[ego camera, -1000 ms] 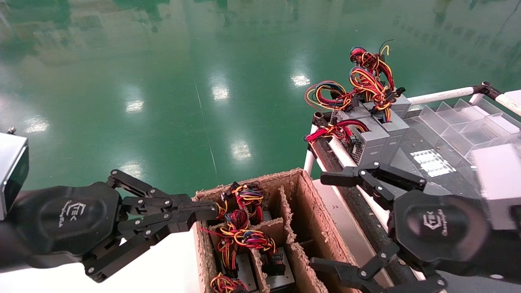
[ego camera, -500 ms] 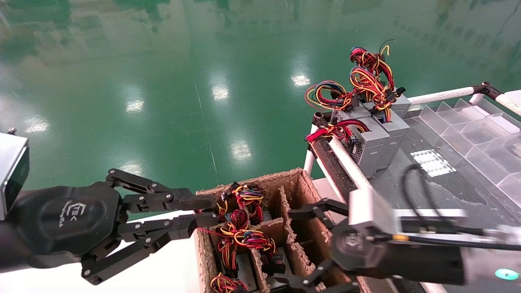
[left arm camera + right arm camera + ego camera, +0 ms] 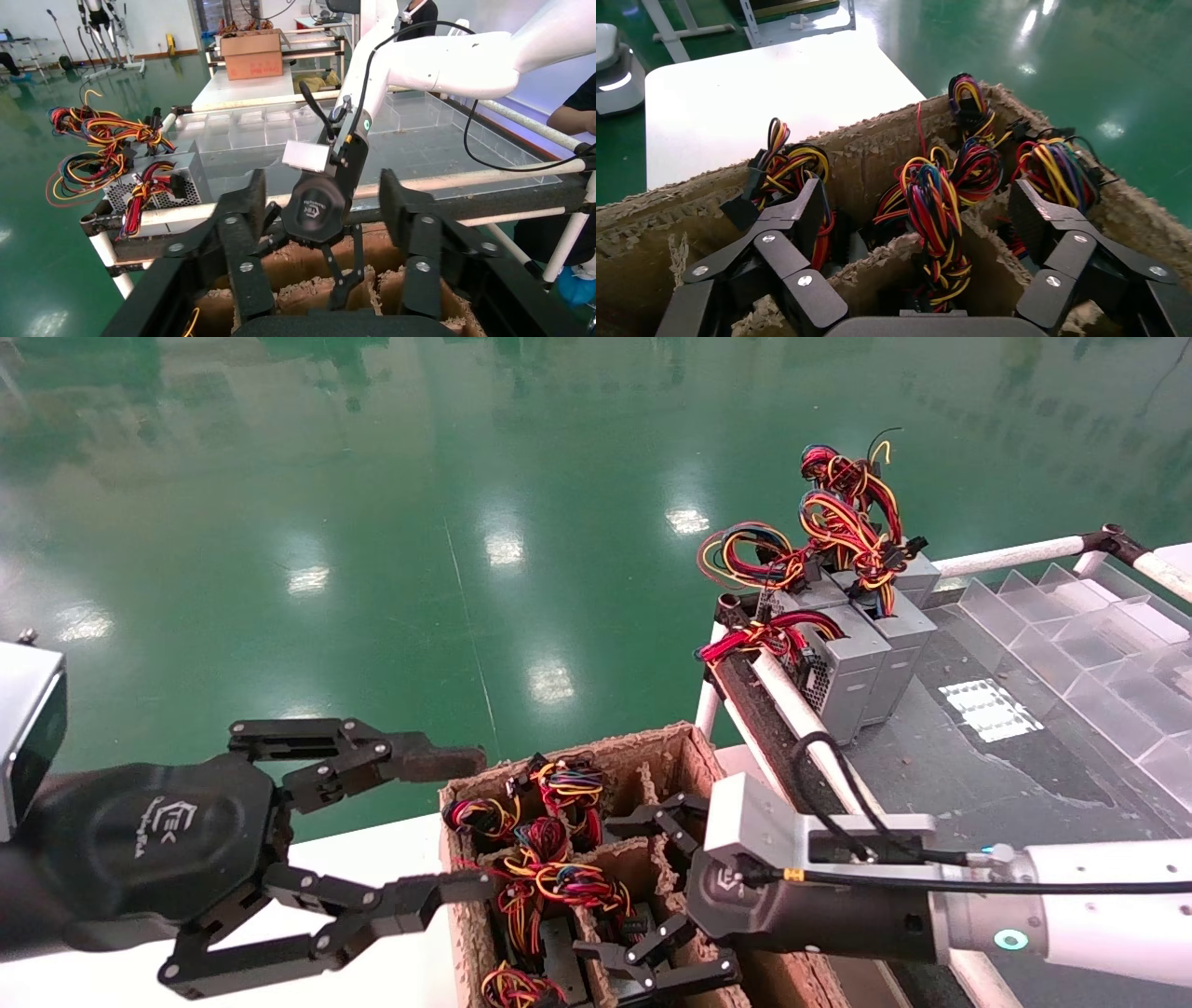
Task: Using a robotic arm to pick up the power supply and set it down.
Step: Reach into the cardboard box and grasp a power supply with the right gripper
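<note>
Several power supplies stand in the cells of a cardboard box (image 3: 680, 740), showing mostly as red, yellow and blue wire bundles (image 3: 551, 880). My right gripper (image 3: 652, 901), on the white forearm with the cyan light, hangs open over the box's middle cells. In the right wrist view this gripper (image 3: 919, 210) straddles one upright wire bundle (image 3: 933, 200) without touching it; the grey body below is hidden. My left gripper (image 3: 456, 823), with a brown fingertip pad, is partly open at the box's left wall and holds nothing.
More grey power supplies (image 3: 861, 654) with tangled wires stand at the far corner of the dark table (image 3: 978, 775), next to clear plastic dividers (image 3: 1071, 626). White tube rails (image 3: 792, 710) edge that table. A white surface (image 3: 391, 859) lies left of the box, green floor beyond.
The right arm swung left from above the dark table to over the box, staying open. The left gripper's fingers spread from nearly together to partway apart.
</note>
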You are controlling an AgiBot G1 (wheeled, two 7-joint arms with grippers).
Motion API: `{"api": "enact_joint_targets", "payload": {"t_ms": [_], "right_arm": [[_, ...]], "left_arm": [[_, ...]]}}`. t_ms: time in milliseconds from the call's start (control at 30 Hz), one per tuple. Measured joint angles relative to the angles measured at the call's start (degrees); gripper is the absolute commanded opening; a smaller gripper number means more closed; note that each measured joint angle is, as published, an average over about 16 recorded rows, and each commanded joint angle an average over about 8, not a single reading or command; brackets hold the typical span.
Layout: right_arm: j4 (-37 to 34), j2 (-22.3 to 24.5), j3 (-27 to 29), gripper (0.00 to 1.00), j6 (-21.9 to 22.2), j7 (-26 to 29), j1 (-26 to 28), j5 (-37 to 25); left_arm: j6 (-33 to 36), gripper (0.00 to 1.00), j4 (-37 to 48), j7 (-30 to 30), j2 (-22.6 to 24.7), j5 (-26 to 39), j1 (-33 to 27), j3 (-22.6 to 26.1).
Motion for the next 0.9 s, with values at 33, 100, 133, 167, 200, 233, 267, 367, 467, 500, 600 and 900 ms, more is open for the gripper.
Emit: {"api": "enact_joint_targets", "payload": {"t_ms": [33,100,133,167,200,233,267,367,467,500,600,900], "right_arm": [[-0.41,-0.28,-0.09,0.0,0.05,-0.11,0.01,-0.07],[-1.35,-0.81,-0.26,0.0,0.05,-0.37,0.08,-0.17],[-1.86,-1.06,-0.34,0.0,0.02,-0.5,0.14,-0.21],[-2.4,-1.31,-0.42,0.0,-0.04,-0.66,0.21,-0.24],[-2.95,-1.54,-0.5,0.0,-0.1,-0.82,0.29,-0.28],[-3.5,-1.77,-0.57,0.0,-0.16,-1.02,0.38,-0.32],[-4.05,-1.99,-0.63,0.0,-0.21,-1.25,0.47,-0.36],[-5.67,-2.63,-0.77,0.0,-0.34,-2.03,0.71,-0.47],[-7.12,-3.19,-0.87,0.0,-0.47,-2.91,0.91,-0.55],[-7.53,-3.36,-0.9,0.0,-0.49,-3.24,0.98,-0.62],[-8.52,-3.81,-1.0,0.0,-0.43,-4.19,1.1,-0.87],[-9.76,-4.69,-1.22,0.0,0.15,-6.1,0.89,-1.55]], "left_arm": [[0.0,1.0,0.0,0.0,0.0,0.0,0.0,0.0],[-0.01,1.0,0.0,0.01,-0.01,-0.01,0.0,0.01],[-0.01,1.0,0.0,0.01,-0.01,-0.01,0.0,0.02],[-0.01,1.0,0.0,0.01,-0.01,-0.01,0.0,0.02],[-0.01,1.0,0.0,0.01,-0.01,-0.02,-0.01,0.03],[-0.01,1.0,0.0,0.01,-0.01,-0.02,-0.01,0.03],[-0.01,1.0,0.0,0.02,-0.01,-0.02,-0.01,0.03],[-0.02,1.0,0.0,0.02,-0.02,-0.03,-0.01,0.05],[-0.03,1.0,0.0,0.03,-0.02,-0.04,-0.01,0.06],[-0.03,1.0,0.0,0.03,-0.03,-0.04,-0.01,0.06],[-0.03,1.0,0.0,0.04,-0.03,-0.05,-0.02,0.07],[-0.05,1.0,0.0,0.06,-0.05,-0.08,-0.02,0.11]]}}
